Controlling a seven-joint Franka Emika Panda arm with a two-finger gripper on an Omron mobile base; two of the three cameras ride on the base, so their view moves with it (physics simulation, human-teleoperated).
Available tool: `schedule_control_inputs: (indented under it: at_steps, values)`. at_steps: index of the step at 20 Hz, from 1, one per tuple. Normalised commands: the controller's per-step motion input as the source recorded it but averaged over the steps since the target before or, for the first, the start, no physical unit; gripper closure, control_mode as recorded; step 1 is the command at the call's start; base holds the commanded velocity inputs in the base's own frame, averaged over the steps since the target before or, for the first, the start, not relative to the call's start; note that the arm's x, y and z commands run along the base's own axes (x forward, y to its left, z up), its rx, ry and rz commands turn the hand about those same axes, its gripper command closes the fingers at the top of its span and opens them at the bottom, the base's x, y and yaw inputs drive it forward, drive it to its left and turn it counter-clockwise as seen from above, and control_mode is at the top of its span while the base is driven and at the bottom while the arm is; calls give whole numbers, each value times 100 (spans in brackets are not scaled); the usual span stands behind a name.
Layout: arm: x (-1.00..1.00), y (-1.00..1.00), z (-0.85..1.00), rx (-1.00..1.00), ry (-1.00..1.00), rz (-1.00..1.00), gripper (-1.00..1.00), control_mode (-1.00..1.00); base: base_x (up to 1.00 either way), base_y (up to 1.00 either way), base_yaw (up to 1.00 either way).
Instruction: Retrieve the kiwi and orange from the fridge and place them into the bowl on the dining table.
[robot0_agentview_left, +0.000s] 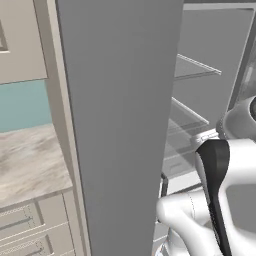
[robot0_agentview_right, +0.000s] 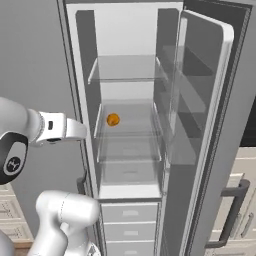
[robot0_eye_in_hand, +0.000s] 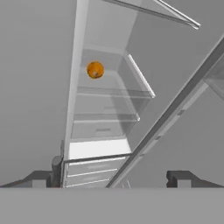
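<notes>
1. One fruit is in sight, the orange (robot0_eye_in_hand: 95, 70); it rests on a glass shelf inside the fridge (robot0_agentview_right: 131, 75), ahead of the gripper (robot0_eye_in_hand: 113, 177) and a little to its left in the hand view, well apart from the fingertips (robot0_eye_in_hand: 57, 165).
2. Going left to right in the right base view: the closed grey door, then the open white compartment with the orange near the left of its middle shelf, then the swung-out right door (robot0_agentview_right: 200, 95) with its bins.
3. The jaws stand spread wide and hold nothing; the two dark tips sit far apart at the bottom of the hand view.
4. Done so far, judging by how things lie: the fridge door is open and the hand is turned toward the shelves.
5. Left to do: the orange is not yet grasped. I cannot make out the kiwi on any shelf, so I cannot tell whether it is already moved. The bowl and dining table lie outside these pictures, so both placements remain unconfirmed.
</notes>
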Motion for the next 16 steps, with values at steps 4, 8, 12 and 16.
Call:
schedule_control_inputs:
  at_steps: [4,8,12,16]
  values:
    - [0,0,0,0,0,0,-100,100,0,-32,24]
    - [0,0,0,0,0,0,-100,100,0,-36,21]
    - [0,0,0,0,0,0,-100,100,-10,-41,17]
    - [0,0,0,0,0,0,-100,100,-33,-41,12]
